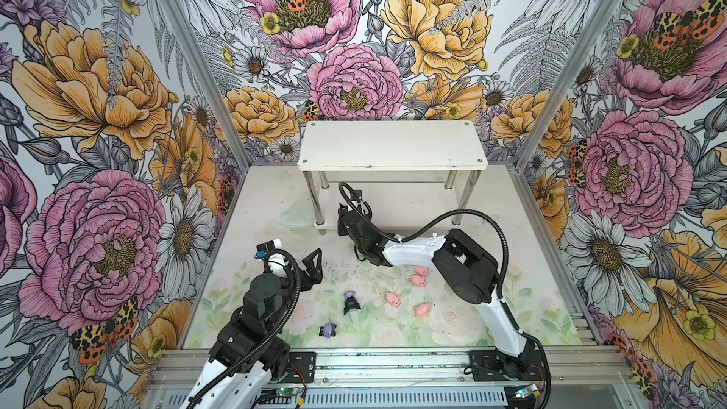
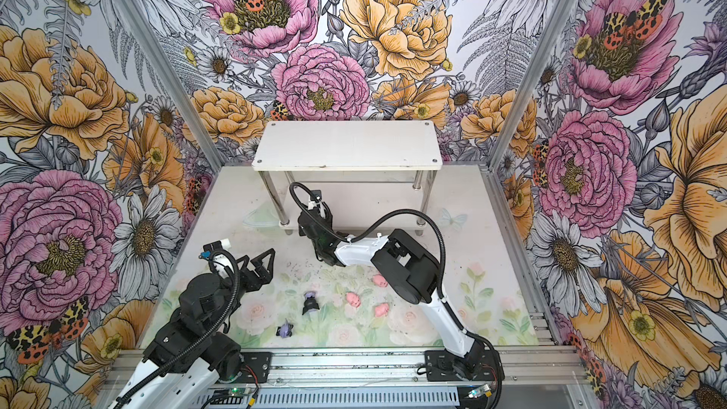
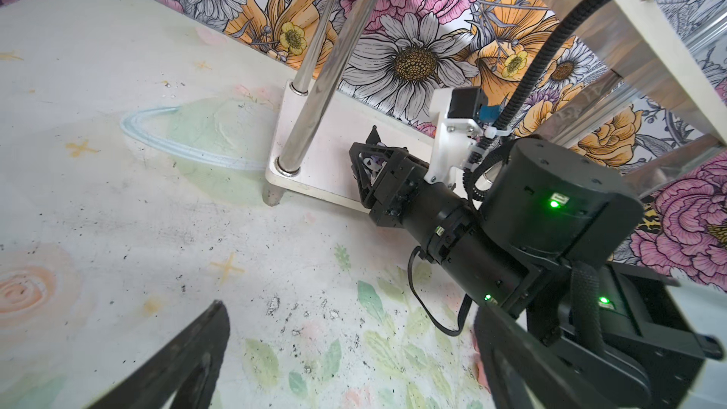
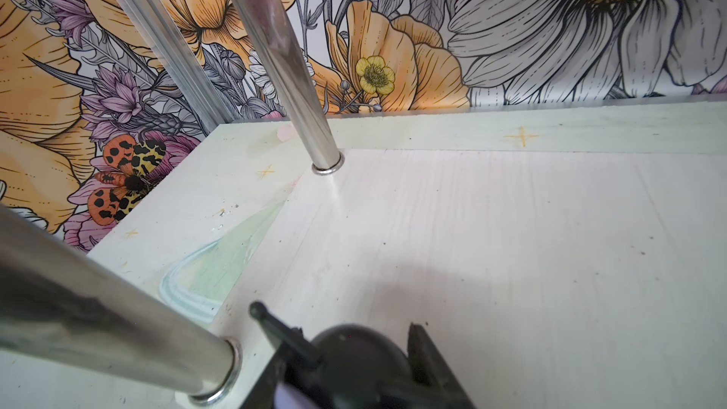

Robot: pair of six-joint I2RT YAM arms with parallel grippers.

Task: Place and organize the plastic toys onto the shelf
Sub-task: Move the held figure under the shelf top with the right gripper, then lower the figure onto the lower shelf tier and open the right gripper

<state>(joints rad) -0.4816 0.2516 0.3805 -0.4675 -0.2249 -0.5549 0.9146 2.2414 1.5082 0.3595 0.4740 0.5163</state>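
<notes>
Under the top board of the white shelf (image 1: 393, 143), close beside its front left post (image 1: 316, 202), the right gripper (image 3: 368, 159) reaches in over the lower board (image 4: 511, 249). Its fingers are closed partway on a small black-and-lavender toy (image 3: 373, 165). Whether that toy touches the board cannot be told; in the right wrist view it shows only as a dark rounded shape between the two fingers. The left gripper (image 2: 257, 265) hangs over the left part of the table (image 1: 452, 328), apart from the shelf, its jaws spread wide with nothing between them. The other toys lie loose on the flower-printed table in front of the shelf. In a top view, the first pig (image 1: 421, 270) and the second pig (image 1: 417, 280) sit just beside each other, close against the right arm (image 1: 464, 265). The third pig (image 1: 392, 299) and the fourth pig (image 1: 421, 310) lie nearer the front edge, a little apart. Left of the pigs is a second black-and-lavender toy (image 1: 350, 302), and a third black-and-lavender toy (image 1: 327, 330) lies nearer the front, close to the left arm (image 1: 251, 308).
</notes>
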